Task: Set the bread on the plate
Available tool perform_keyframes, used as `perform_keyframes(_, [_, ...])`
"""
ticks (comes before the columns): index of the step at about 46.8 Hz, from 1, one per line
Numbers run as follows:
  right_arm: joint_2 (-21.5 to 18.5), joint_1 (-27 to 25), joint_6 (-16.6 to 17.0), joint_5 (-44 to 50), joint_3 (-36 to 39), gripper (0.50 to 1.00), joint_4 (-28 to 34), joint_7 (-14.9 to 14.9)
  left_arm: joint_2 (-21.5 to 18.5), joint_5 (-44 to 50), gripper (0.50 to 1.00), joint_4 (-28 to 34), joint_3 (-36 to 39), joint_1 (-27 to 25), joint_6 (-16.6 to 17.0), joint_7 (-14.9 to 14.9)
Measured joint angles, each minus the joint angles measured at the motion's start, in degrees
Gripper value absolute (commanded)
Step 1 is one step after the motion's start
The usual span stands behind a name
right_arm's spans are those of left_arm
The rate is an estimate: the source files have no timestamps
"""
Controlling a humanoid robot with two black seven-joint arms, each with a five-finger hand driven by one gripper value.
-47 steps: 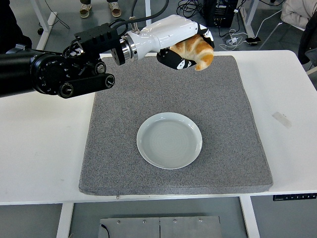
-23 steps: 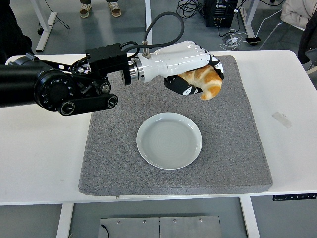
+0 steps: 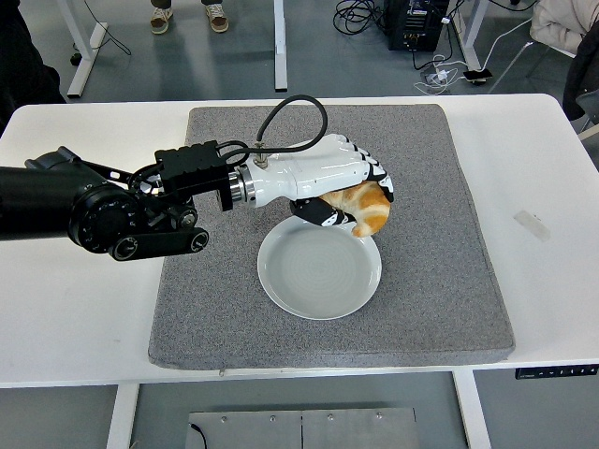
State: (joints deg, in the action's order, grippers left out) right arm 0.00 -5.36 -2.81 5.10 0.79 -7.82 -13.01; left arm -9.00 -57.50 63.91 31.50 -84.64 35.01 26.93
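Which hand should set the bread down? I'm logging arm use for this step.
The left hand. It already grips the bread and hangs over the far rim of the plate, so it likely only needs to lower and release. No right arm is in view.

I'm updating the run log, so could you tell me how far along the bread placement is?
Done: the left hand has the bread grasped and brought to the far rim of the plate. In hand: the bread remains gripped, overlapping that rim. Left: set it down on the plate, which holds nothing yet, then release and pull back.
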Motion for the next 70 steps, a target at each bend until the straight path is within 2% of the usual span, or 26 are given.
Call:
perform_keyframes(14, [0.00,0.00,0.00,0.00,0.00,1.000,0.00,0.00,0.22,0.00,0.500,-0.01,4.02,3.47,0.00,0.13])
perform_keyframes(30, [0.00,0.00,0.00,0.00,0.00,1.000,0.00,0.00,0.62,0.11,0.500,-0.55,7.29,5.02,-0.01,0.64])
perform_keyframes(70, [0.00,-0.01,0.00,0.00,0.00,1.000,-0.01,0.01,2.72,0.33,0.500,-7.63,7.45,9.16,-0.01,0.85])
